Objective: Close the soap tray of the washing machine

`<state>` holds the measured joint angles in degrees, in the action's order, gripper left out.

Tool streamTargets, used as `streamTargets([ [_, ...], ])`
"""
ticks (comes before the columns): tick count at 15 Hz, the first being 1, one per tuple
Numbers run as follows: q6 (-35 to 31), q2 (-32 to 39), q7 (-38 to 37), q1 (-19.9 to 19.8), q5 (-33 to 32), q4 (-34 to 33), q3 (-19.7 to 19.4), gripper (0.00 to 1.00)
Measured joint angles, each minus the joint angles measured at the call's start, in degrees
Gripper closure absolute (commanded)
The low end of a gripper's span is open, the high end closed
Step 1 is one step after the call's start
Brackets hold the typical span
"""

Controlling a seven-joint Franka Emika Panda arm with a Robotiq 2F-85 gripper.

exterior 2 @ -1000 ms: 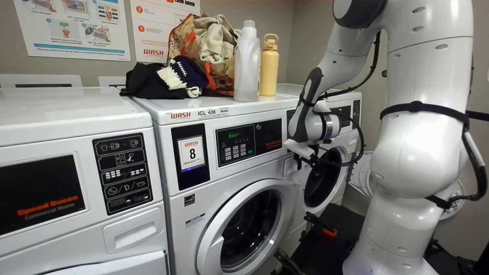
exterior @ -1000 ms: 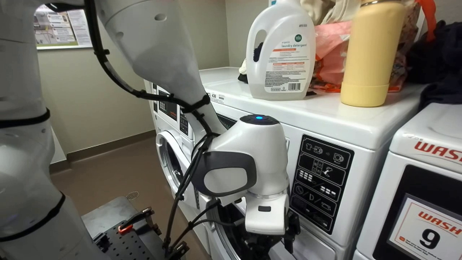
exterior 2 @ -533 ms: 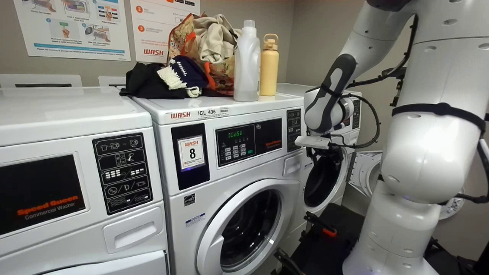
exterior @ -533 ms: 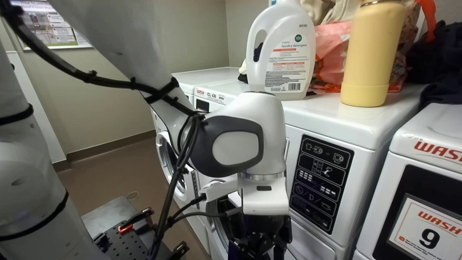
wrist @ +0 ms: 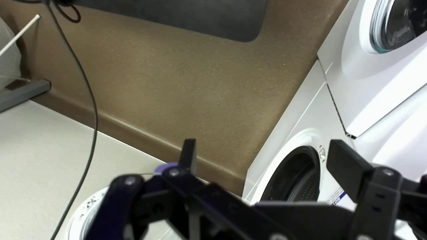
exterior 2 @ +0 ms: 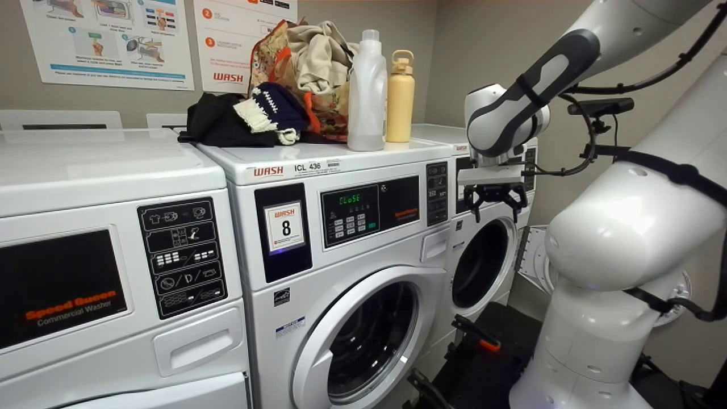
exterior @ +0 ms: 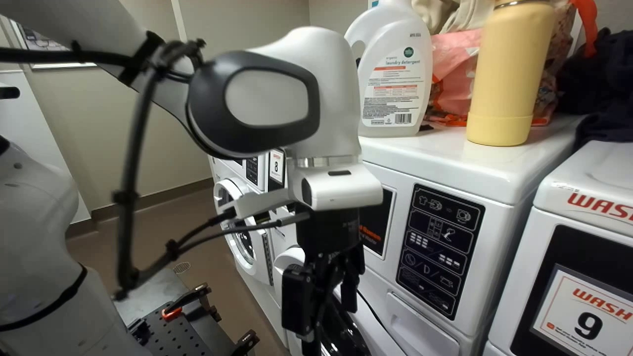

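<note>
The washing machine (exterior 2: 258, 289) is white, with a display panel reading "CLoSE", a black labelled panel (exterior 2: 437, 193) and a round door (exterior 2: 309, 363). It also shows in an exterior view (exterior: 474, 306). Its soap tray (exterior 2: 435, 245) sits below the black panel, its front looking flush with the machine; its inside is hidden. The tray front also shows in an exterior view (exterior: 423, 326). My gripper (exterior 2: 497, 215) points down, open and empty, apart from the tray. It also shows in an exterior view (exterior: 329, 316) and in the wrist view (wrist: 263, 150). The tray is out of the wrist view.
A detergent bottle (exterior 2: 367, 96), a yellow bottle (exterior 2: 400, 102) and a laundry bag (exterior 2: 332, 116) stand on the machine. A neighbouring machine has an open drum (exterior 2: 483, 261). Another machine shows a "9" sign (exterior: 588, 324). A dark cart (exterior 2: 488, 335) stands by the arm's base.
My gripper has moved up and back from beside the soap tray, which is now uncovered. The display has changed from "door" to "CLoSE". The tray front has not visibly moved.
</note>
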<state>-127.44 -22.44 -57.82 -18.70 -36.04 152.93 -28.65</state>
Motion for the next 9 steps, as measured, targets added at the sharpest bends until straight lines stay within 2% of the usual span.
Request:
streamTargets([
  [4, 6.82, -10.66, 10.98, -6.18, 4.89, 2.49, 6.38, 0.0],
  [9, 10.54, -18.43, 18.32, -9.86, 9.74, 4.5, 10.86, 0.0],
])
